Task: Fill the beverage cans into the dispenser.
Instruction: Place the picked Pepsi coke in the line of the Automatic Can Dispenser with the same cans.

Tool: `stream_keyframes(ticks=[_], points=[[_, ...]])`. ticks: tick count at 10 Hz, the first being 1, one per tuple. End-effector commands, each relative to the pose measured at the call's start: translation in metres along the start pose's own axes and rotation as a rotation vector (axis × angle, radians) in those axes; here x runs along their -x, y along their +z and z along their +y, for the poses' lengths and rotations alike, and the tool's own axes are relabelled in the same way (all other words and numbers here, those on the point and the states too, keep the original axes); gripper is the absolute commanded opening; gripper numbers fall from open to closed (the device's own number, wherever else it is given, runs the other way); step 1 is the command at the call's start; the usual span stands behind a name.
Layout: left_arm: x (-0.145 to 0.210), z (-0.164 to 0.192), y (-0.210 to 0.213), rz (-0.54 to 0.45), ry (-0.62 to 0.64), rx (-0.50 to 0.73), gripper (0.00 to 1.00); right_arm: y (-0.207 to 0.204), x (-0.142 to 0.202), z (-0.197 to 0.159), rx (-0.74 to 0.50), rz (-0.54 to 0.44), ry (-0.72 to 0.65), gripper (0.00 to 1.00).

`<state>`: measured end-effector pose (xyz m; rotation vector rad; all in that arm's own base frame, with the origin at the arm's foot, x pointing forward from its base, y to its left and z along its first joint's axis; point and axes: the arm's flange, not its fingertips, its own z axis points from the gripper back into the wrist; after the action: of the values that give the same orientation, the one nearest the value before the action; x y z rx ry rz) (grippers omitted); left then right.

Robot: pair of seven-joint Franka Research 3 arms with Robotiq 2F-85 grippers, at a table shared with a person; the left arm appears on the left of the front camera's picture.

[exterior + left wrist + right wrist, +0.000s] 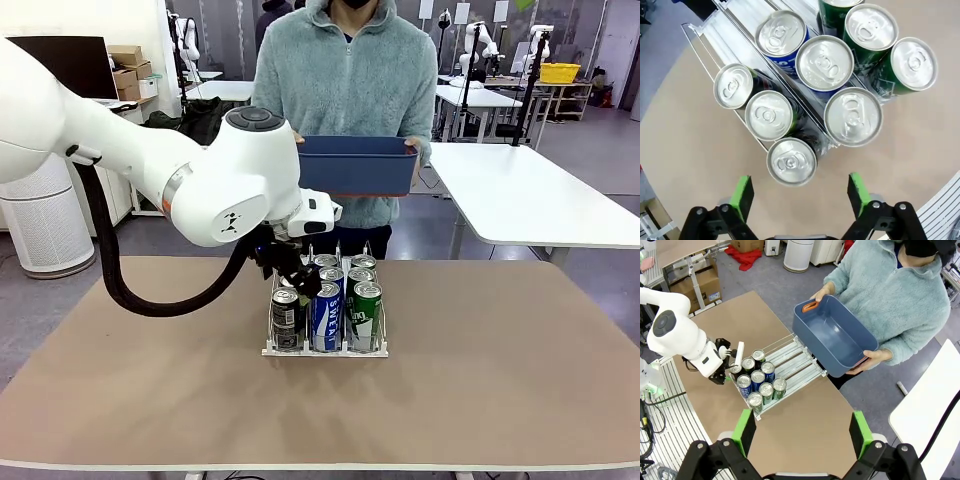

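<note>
The dispenser [300, 352] stands mid-table with several beverage cans in its three lanes: black cans [286, 318] on the left, blue-white [327, 313] in the middle, green [366, 314] on the right. My left gripper [289, 268] hangs open by the front end of the left lane. In the left wrist view its green pads [742, 196] stand wide apart, just short of a silver can top [791, 161], with nothing between them. My right gripper [802, 432] is open and empty, high above the table, looking down on the dispenser [799, 356] and the cans [758, 381].
A person at the far side holds an empty dark blue bin [357, 165] in both hands above the table edge. The brown tabletop [480, 380] has free room around the dispenser. White tables stand at the back right.
</note>
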<state>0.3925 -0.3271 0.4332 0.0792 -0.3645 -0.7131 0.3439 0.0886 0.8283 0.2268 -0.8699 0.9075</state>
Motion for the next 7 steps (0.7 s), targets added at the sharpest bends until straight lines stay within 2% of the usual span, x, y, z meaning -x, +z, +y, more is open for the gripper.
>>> stream_keyframes(ticks=[1, 2, 3, 7], points=[[0.011, -0.010, 0.010, -0.030, 0.033, -0.067, 1.00, 0.000, 0.000, 0.000, 0.002, -0.002, 0.000, 1.00], [0.012, -0.012, 0.021, -0.037, 0.049, -0.101, 1.00, 0.000, 0.000, 0.000, 0.002, -0.002, 0.000, 1.00], [0.003, -0.004, 0.008, -0.013, 0.010, -0.013, 1.00, 0.000, 0.000, 0.000, 0.002, -0.002, 0.000, 1.00], [0.003, -0.004, 0.008, -0.013, 0.010, -0.013, 1.00, 0.000, 0.000, 0.000, 0.002, -0.002, 0.000, 1.00]])
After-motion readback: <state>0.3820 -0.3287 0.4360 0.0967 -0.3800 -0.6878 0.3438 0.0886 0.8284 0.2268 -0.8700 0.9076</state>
